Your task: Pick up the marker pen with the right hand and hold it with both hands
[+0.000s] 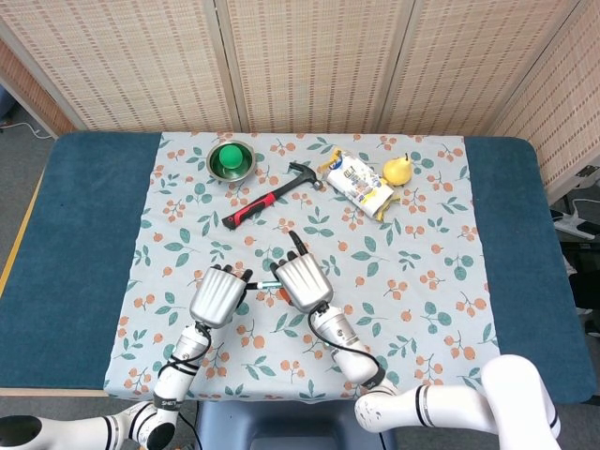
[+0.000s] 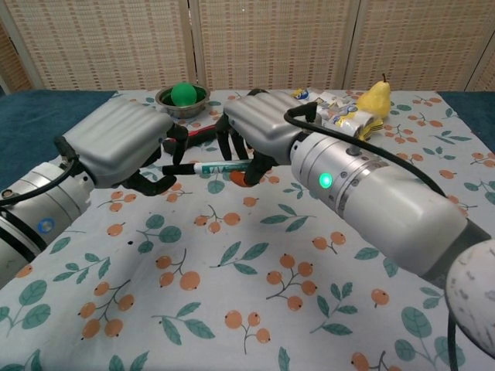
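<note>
The marker pen (image 2: 207, 168), white with green print and a dark cap end, lies level above the floral cloth between my two hands. My right hand (image 2: 261, 133) grips its right end, fingers curled under it. My left hand (image 2: 124, 145) curls around the pen's left, dark end. From the head camera only a short piece of the pen (image 1: 263, 284) shows between the left hand (image 1: 218, 294) and the right hand (image 1: 301, 280), whose backs hide the rest.
At the far side of the floral cloth (image 1: 422, 281) lie a red-handled hammer (image 1: 269, 197), a metal bowl with a green ball (image 1: 230, 159), a snack bag (image 1: 357, 183) and a yellow pear (image 1: 397, 170). Blue table surface (image 1: 75, 234) flanks the cloth.
</note>
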`<state>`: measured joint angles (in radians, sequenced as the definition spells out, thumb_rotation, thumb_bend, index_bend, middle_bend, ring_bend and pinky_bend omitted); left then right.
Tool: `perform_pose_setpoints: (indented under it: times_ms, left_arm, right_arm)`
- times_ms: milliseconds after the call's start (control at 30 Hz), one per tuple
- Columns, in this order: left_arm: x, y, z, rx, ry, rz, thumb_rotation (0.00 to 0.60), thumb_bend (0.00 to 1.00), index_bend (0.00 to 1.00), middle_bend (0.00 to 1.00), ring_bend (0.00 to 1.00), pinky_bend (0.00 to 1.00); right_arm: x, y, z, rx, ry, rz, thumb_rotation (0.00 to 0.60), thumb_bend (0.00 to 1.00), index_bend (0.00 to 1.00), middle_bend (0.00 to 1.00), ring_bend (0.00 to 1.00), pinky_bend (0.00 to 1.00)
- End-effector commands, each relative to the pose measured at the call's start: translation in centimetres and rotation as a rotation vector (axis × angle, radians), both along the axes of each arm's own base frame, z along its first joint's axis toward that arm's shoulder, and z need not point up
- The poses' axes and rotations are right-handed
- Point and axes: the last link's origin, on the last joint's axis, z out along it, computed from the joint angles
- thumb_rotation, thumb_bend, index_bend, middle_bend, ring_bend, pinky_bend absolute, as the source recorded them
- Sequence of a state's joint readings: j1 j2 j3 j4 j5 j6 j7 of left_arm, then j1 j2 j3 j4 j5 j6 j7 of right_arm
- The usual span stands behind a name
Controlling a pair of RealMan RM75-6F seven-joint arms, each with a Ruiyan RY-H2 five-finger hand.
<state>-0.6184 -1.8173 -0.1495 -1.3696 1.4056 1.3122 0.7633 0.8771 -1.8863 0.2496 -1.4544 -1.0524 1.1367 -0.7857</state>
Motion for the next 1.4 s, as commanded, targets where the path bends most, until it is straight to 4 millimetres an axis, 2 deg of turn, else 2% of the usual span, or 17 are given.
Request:
perform_pose_setpoints:
  times_ms: [33,433,533,633,700,833,933,967,1100,1167,1300,1400]
  left_arm:
    - [0.0,0.0,0.0,0.001,-0.018,-0.002,0.6,0.8,0.82,1.0,0.67,0.8]
    - [-0.6,0.7,0.6,0.024,-0.032,0.025,0.6,0.82,0.82,1.0,0.68,0.8]
    - [-1.9,1.5,0.9,0.03,-0.041,0.062,0.6,0.79,0.82,1.0,0.68,0.8]
    - [-3.8,2.1,0.5,0.005,-0.031,0.099,0.6,0.72,0.8,0.98,0.69,0.77]
    - [-4.9,2.3,-0.1,-0.017,-0.02,0.127,0.6,0.65,0.76,0.93,0.68,0.75]
    - [-5.7,2.1,-0.8,-0.081,-0.034,0.142,0.6,0.51,0.53,0.72,0.61,0.7]
    - [-5.7,1.9,-1.1,-0.127,-0.031,0.152,0.6,0.45,0.33,0.55,0.53,0.66]
    - [-5.7,1.8,-1.2,-0.136,-0.03,0.156,0.6,0.44,0.26,0.5,0.51,0.65]
    - [-5.6,1.6,-1.4,-0.157,-0.023,0.171,0.6,0.41,0.1,0.34,0.47,0.63]
    - [-5.6,1.7,-1.4,-0.163,-0.021,0.182,0.6,0.4,0.07,0.31,0.46,0.63]
    - [-5.5,1.7,-0.9,-0.163,-0.037,0.196,0.6,0.4,0.05,0.28,0.46,0.64]
    - [-5.3,1.1,0.7,-0.159,-0.084,0.189,0.6,0.4,0.05,0.25,0.42,0.65]
  right_arm:
    - [-0.1,0.0,0.0,-0.002,0.003,0.0,0.6,0.4,0.85,0.69,0.41,0.05]
    - [-1.3,-0.2,0.3,-0.007,0.039,-0.01,0.6,0.4,0.85,0.69,0.41,0.05]
    - [-2.5,-0.2,0.6,-0.007,0.054,-0.023,0.6,0.4,0.85,0.69,0.41,0.05]
    - [-4.0,0.1,0.3,-0.004,0.073,-0.038,0.6,0.4,0.85,0.69,0.41,0.05]
    - [-5.0,0.2,-0.5,0.003,0.078,-0.055,0.6,0.4,0.84,0.69,0.41,0.05]
    - [-5.9,0.4,-1.9,0.015,0.066,-0.062,0.6,0.4,0.7,0.67,0.41,0.05]
    - [-6.6,0.5,-2.8,0.026,0.093,-0.073,0.6,0.4,0.46,0.52,0.33,0.06]
    - [-6.7,0.6,-3.0,0.029,0.097,-0.076,0.6,0.4,0.34,0.44,0.29,0.05]
    - [-6.8,0.8,-3.1,0.038,0.107,-0.088,0.6,0.4,0.06,0.29,0.18,0.04]
    - [-6.9,1.0,-2.9,0.045,0.109,-0.093,0.6,0.4,0.02,0.27,0.17,0.04]
    - [-6.8,1.1,-1.9,0.04,0.104,-0.088,0.6,0.37,0.0,0.26,0.16,0.03]
    - [-7.3,1.5,0.1,0.029,0.09,-0.097,0.6,0.34,0.0,0.21,0.13,0.01]
